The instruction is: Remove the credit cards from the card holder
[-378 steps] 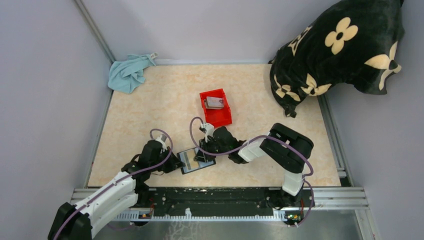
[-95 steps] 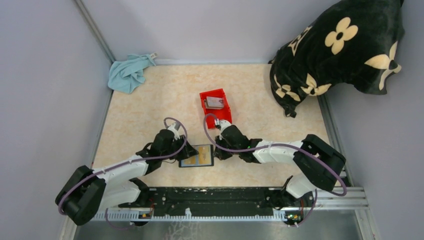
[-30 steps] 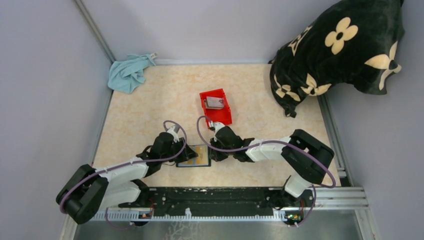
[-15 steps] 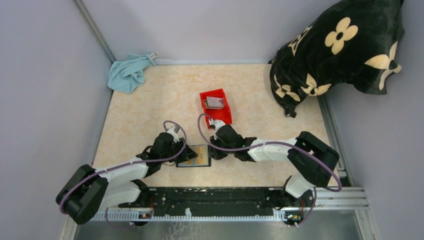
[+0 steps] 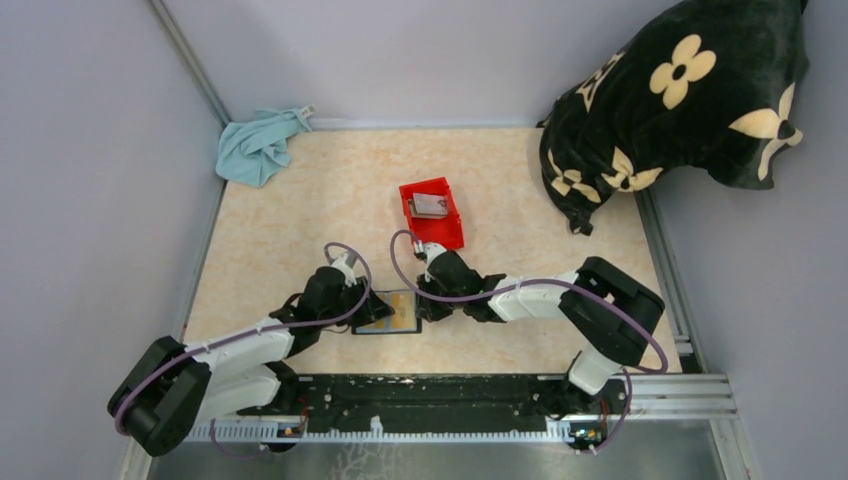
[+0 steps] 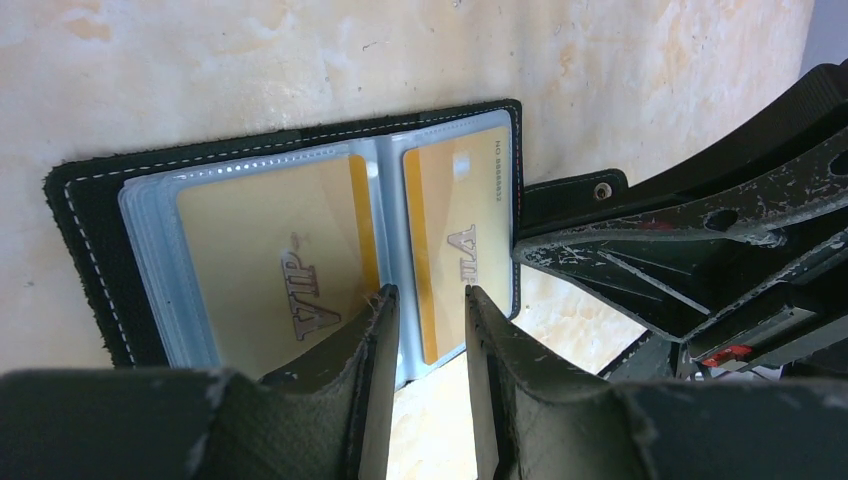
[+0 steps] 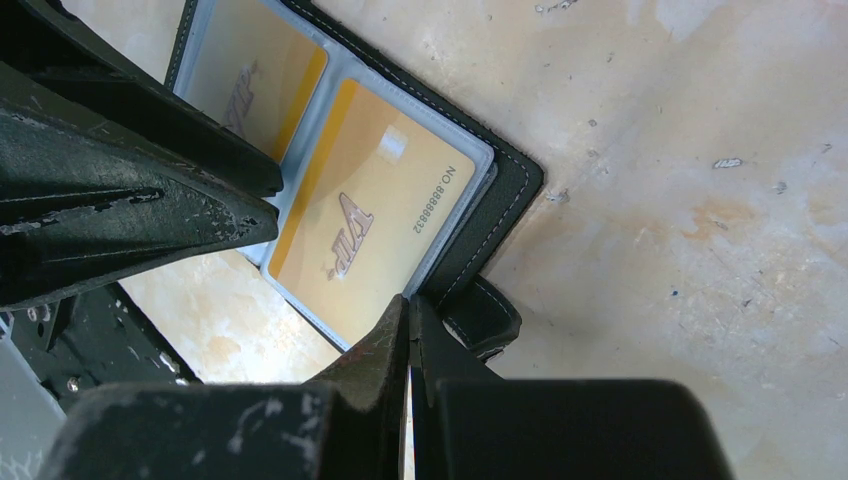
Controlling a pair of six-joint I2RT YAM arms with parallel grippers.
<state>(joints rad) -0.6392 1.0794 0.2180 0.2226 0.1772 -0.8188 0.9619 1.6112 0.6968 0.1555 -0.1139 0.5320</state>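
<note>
The black card holder (image 5: pixel 392 312) lies open on the table between my grippers, with blue-clear sleeves inside. Two orange-tan credit cards marked VIP sit in its sleeves, one on the left (image 6: pixel 270 250) and one on the right (image 6: pixel 455 220). My left gripper (image 6: pixel 428 292) is narrowly open, one fingertip on each side of the centre fold, and holds nothing. My right gripper (image 7: pixel 408 300) is shut, its tips touching the outer edge of the sleeve over the right card (image 7: pixel 370 210), beside the holder's strap tab (image 7: pixel 485 315). Nothing shows between its jaws.
A red bin (image 5: pixel 445 232) stands just behind the holder with a grey card (image 5: pixel 430 205) in it. A blue cloth (image 5: pixel 258 145) lies at the back left. A black flowered pillow (image 5: pixel 680 100) fills the back right corner. Grey walls enclose the table.
Over the last second the card holder and both grippers have stayed almost still. Only the right arm's elbow has shifted slightly.
</note>
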